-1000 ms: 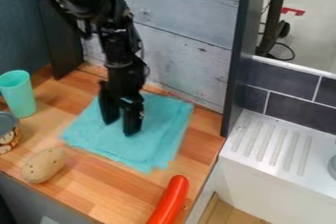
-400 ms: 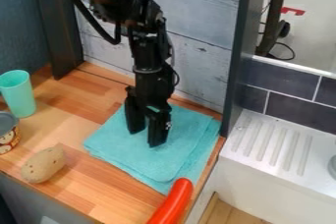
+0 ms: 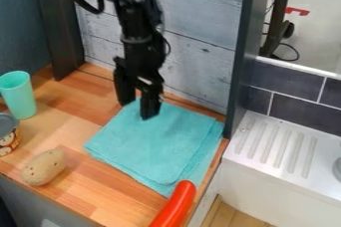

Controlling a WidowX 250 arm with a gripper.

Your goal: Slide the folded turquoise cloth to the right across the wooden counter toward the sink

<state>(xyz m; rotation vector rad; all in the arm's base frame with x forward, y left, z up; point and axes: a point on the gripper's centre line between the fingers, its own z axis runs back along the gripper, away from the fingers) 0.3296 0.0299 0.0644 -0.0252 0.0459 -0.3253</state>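
Gripper (image 3: 138, 110), fingers spread, above the upper edge of the cloth (image 3: 154, 144), mid-frame. A low sideways pass could drag the cloth; its lower corner might then nudge the red toy (image 3: 174, 206), bottom centre, off the counter (image 3: 100, 193).

Mint cup (image 3: 19, 95), potato (image 3: 44, 167), probably a can (image 3: 8, 135)

Over my camera, I am seeing a wooden counter (image 3: 120, 196). A blue-green cloth (image 3: 156, 144) is lying folded on it. A potato (image 3: 44, 167), a can (image 3: 7, 140) and a cup (image 3: 18, 95) are sitting left. A long red thing (image 3: 176, 206) is lying beside the cloth's bottom corner.
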